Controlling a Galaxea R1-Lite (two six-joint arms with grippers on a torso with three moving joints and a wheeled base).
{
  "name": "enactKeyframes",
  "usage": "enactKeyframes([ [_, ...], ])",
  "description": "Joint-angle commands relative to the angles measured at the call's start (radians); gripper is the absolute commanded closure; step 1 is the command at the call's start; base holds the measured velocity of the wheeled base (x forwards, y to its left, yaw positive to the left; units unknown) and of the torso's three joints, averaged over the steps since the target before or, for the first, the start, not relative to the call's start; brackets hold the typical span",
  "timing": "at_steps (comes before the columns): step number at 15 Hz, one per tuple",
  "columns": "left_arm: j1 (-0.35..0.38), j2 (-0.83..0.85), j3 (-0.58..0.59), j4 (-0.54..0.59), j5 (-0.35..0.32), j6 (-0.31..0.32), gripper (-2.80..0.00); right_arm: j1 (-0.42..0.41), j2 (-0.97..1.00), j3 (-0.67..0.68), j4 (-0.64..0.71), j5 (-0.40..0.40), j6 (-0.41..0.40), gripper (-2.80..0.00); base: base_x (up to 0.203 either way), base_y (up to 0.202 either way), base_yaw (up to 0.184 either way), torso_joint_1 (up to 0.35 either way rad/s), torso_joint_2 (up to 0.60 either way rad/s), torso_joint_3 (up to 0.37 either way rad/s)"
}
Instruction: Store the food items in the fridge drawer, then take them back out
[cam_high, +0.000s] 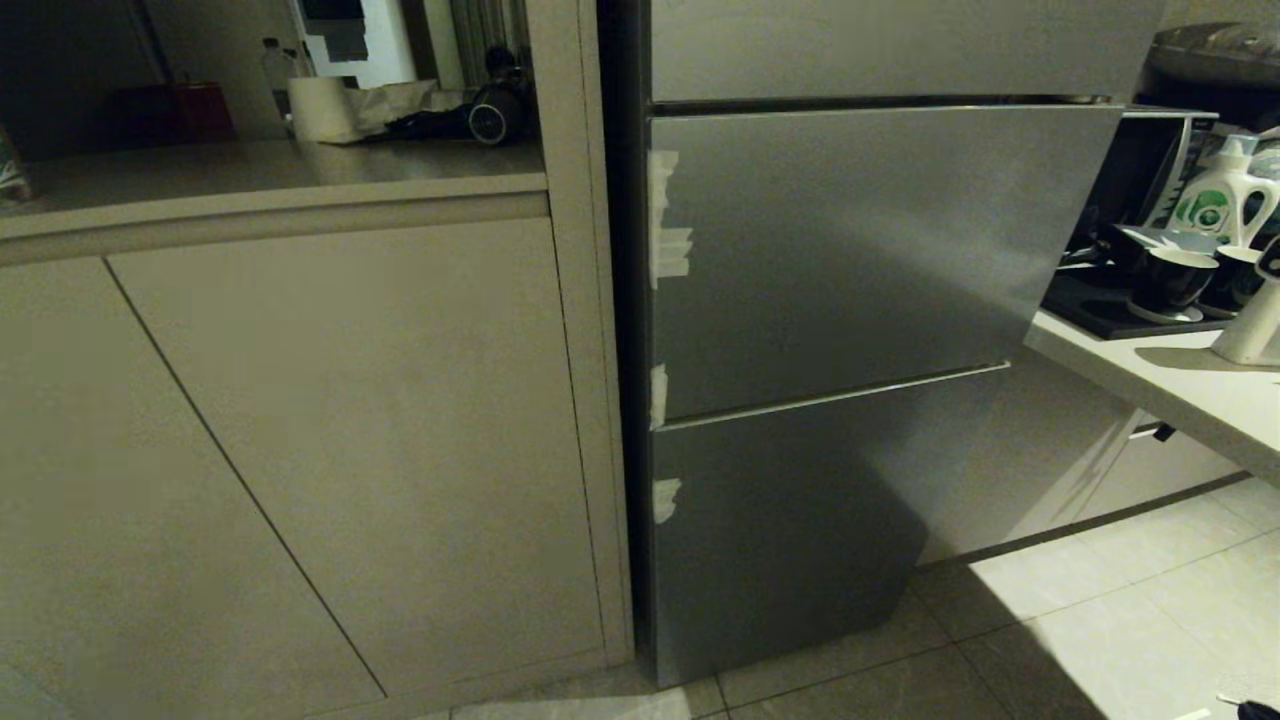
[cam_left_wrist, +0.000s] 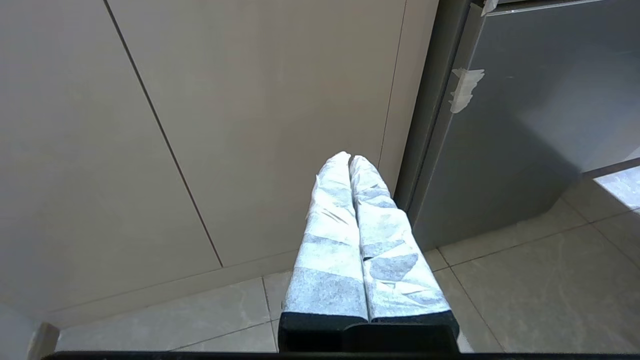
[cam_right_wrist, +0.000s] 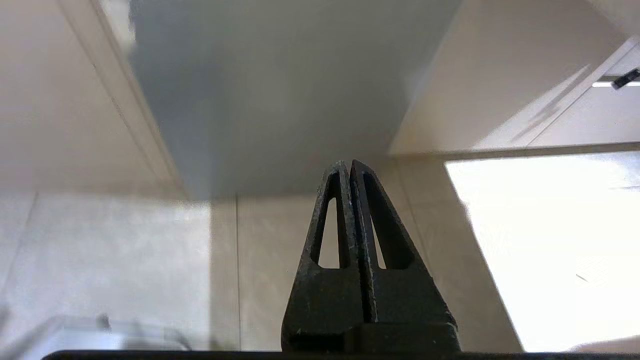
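Two sets of fingers are seen, each pressed together with nothing held. The left gripper (cam_left_wrist: 350, 159), its fingers (cam_left_wrist: 330, 220) wrapped in pale tape, is pointed at the foot of a beige cabinet (cam_left_wrist: 240, 125), just beside the lower corner of the grey fridge (cam_left_wrist: 525, 125); tiled floor (cam_left_wrist: 525, 280) lies beneath it. The right gripper (cam_right_wrist: 348, 165), with bare black fingers (cam_right_wrist: 380, 240), is aimed at the bottom of the fridge front, above sunlit tiles.

Neither arm is shown in the head view. The fridge (cam_high: 850, 260) fills the centre, its steel panels closed, with scraps of white tape (cam_high: 668, 240) along its edge at 9 o'clock. The fridge drawer and any food are hidden behind those panels; where the food sits cannot be told. At 9 o'clock the cabinet (cam_high: 350, 430) stands under a counter (cam_high: 270, 170) carrying a paper roll (cam_high: 320, 108). At 3 o'clock another counter (cam_high: 1170, 390) carries dark cups (cam_high: 1170, 280) and a white detergent bottle (cam_high: 1225, 195).
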Motion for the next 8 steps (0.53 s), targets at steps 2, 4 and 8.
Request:
enactKeyframes([
  [2,0.0,0.0,0.0,0.0,0.0,-0.001,0.0,-0.049,-0.257,0.042,0.121,0.085,-0.015,0.0,0.0,0.0,0.0,0.0,0.0,0.0],
  [4,0.0,0.0,0.0,0.0,0.0,-0.001,0.0,-0.074,-0.392,0.043,0.143,0.105,-0.02,0.0,0.0,0.0,0.0,0.0,0.0,0.0],
  [8,0.0,0.0,0.0,0.0,0.0,0.0,0.0,-0.092,-0.497,0.044,0.156,0.079,0.045,0.0,0.0,0.0,0.0,0.0,0.0,0.0],
])
